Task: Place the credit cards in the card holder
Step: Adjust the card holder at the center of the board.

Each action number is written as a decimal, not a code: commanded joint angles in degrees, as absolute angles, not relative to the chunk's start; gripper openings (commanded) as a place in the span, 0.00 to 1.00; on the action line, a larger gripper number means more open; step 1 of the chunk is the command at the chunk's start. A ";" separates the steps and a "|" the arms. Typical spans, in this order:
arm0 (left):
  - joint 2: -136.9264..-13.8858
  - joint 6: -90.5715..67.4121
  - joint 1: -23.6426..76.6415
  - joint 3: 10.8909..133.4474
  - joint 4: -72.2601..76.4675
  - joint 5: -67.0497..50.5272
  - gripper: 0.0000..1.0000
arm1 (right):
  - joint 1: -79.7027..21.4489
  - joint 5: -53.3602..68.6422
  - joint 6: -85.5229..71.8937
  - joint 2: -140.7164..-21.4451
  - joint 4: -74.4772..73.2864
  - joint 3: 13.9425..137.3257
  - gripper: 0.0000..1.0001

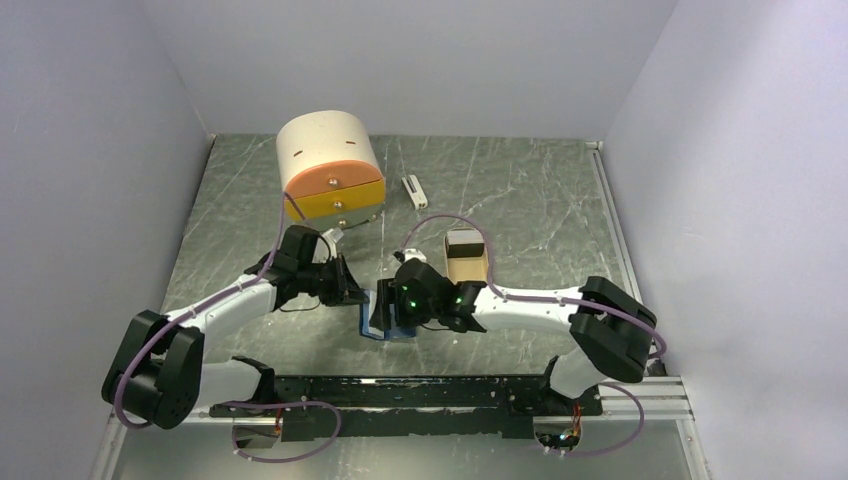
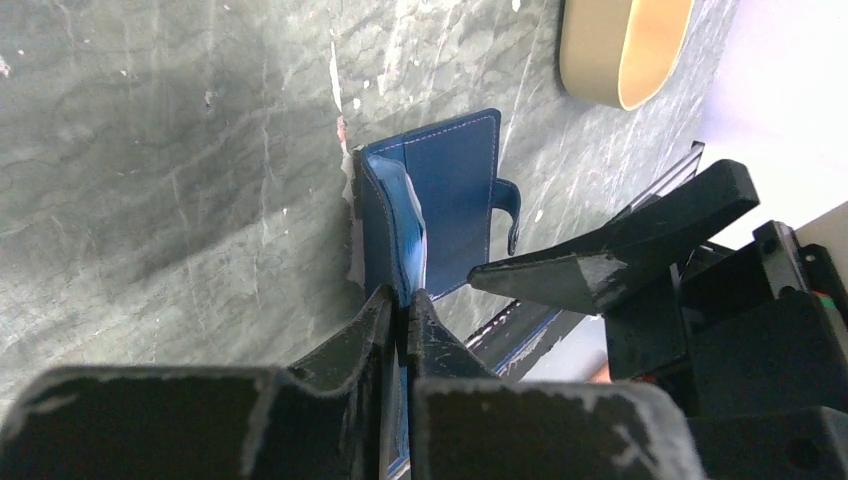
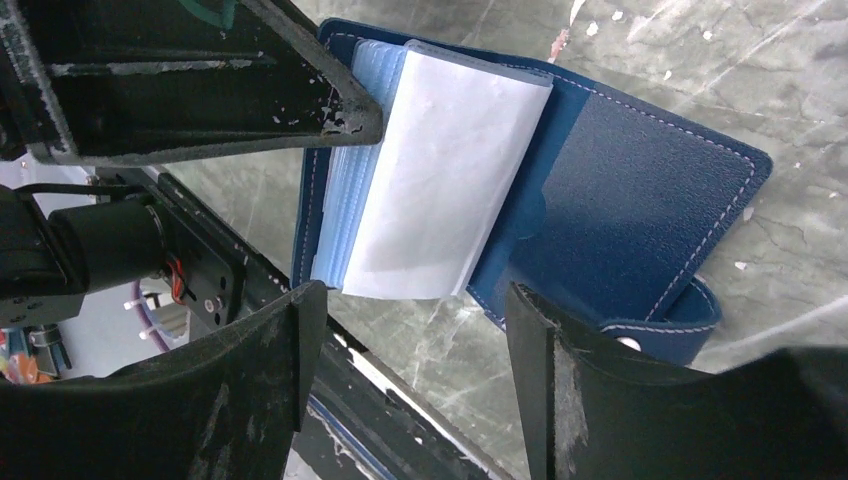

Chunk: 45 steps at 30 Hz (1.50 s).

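The navy card holder (image 3: 640, 190) lies open on the table near the front edge, snap tab (image 3: 660, 330) to one side. It also shows in the top view (image 1: 385, 322) and the left wrist view (image 2: 450, 190). A pale grey-white credit card (image 3: 450, 190) lies on its light-blue inner sleeves; I cannot tell whether it is fully inside one. My left gripper (image 2: 405, 300) is shut on the edge of the holder's left flap, holding it up; it also shows in the top view (image 1: 355, 292). My right gripper (image 3: 412, 300) is open and empty just above the card, and shows in the top view (image 1: 395, 300).
A tan rounded-corner tin (image 1: 466, 262) stands just behind the right gripper, with a pale item at its far end. A small white bar (image 1: 412, 190) lies further back. A round cream and orange drawer box (image 1: 330, 170) stands at the back left. Walls close in on three sides.
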<state>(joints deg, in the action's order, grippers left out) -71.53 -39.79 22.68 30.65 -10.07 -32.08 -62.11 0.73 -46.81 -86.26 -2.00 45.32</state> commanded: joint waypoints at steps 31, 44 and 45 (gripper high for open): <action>-71.43 -34.02 23.37 34.76 -17.31 -25.97 0.09 | -61.57 -17.50 -44.07 -87.03 -18.44 47.79 0.70; -72.24 -32.81 23.35 35.16 -17.37 -26.34 0.25 | -54.38 -16.57 -28.32 -78.06 -15.23 48.62 0.69; -72.24 -32.68 23.37 35.16 -17.26 -26.36 0.21 | -52.93 -16.18 -25.02 -77.52 -14.62 48.84 0.69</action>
